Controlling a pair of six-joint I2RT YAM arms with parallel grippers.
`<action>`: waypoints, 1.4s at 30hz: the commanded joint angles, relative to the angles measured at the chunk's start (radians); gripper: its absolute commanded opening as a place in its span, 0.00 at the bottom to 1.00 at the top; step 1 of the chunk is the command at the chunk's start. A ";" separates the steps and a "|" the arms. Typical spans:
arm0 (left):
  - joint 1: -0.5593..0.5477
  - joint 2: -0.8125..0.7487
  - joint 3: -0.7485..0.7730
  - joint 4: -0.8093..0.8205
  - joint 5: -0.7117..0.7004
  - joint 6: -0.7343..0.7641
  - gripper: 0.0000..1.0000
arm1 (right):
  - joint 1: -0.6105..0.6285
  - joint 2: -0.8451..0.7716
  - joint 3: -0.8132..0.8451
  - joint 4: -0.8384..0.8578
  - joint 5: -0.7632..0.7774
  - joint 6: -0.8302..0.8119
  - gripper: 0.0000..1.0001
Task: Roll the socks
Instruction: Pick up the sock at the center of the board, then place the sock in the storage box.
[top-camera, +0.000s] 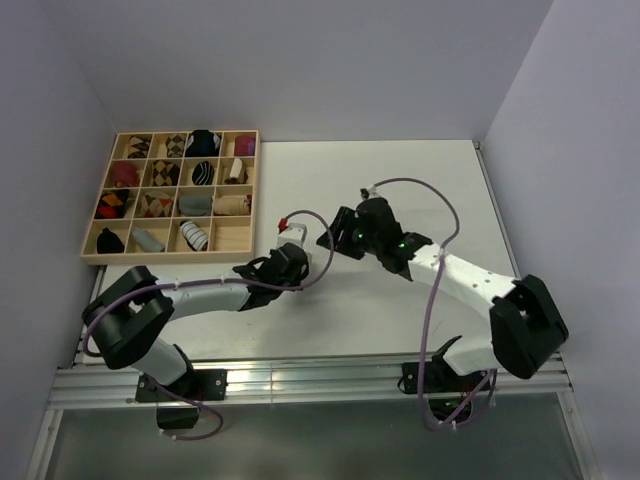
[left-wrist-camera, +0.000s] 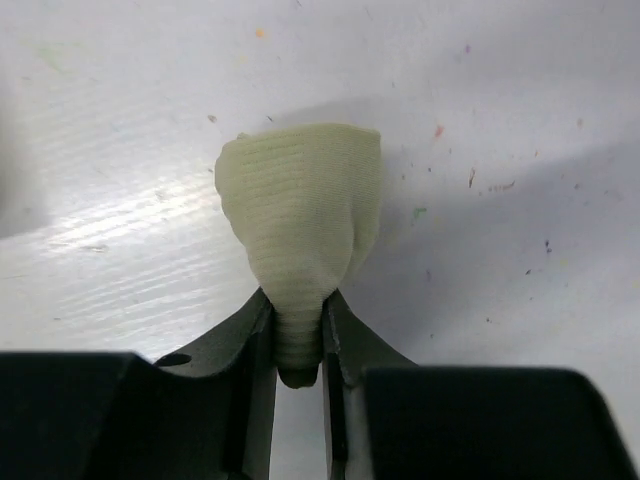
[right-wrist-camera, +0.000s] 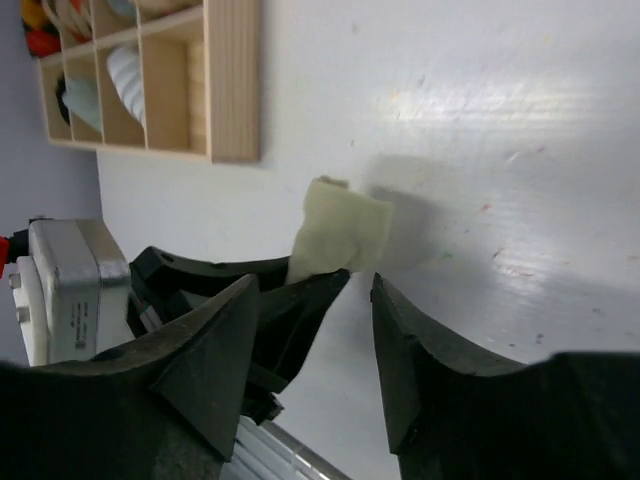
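Note:
A pale yellow-green sock (left-wrist-camera: 300, 210) is bunched into a small cone-shaped bundle just above the white table. My left gripper (left-wrist-camera: 298, 335) is shut on its narrow near end, where a dark bit (left-wrist-camera: 298, 374) pokes out between the fingers. In the right wrist view the same sock (right-wrist-camera: 340, 232) shows just beyond my right gripper (right-wrist-camera: 314, 290), which stands open with nothing between its fingers, close beside the left one. In the top view the left gripper (top-camera: 303, 258) and right gripper (top-camera: 340, 235) meet at mid-table and hide the sock.
A wooden tray (top-camera: 168, 257) of small compartments holding several rolled socks sits at the table's left; its corner (right-wrist-camera: 232, 90) shows in the right wrist view. Walls close in the far and right sides. A metal rail (top-camera: 300, 378) runs along the near edge.

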 joint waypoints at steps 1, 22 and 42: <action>0.031 -0.117 -0.009 0.011 -0.020 -0.035 0.01 | -0.050 -0.111 -0.027 -0.099 0.127 -0.047 0.62; 0.572 -0.277 0.048 -0.114 0.025 -0.118 0.01 | -0.251 -0.477 -0.173 -0.208 0.081 -0.256 0.89; 0.661 0.105 0.162 -0.086 0.137 -0.293 0.01 | -0.306 -0.452 -0.224 -0.176 -0.014 -0.260 0.88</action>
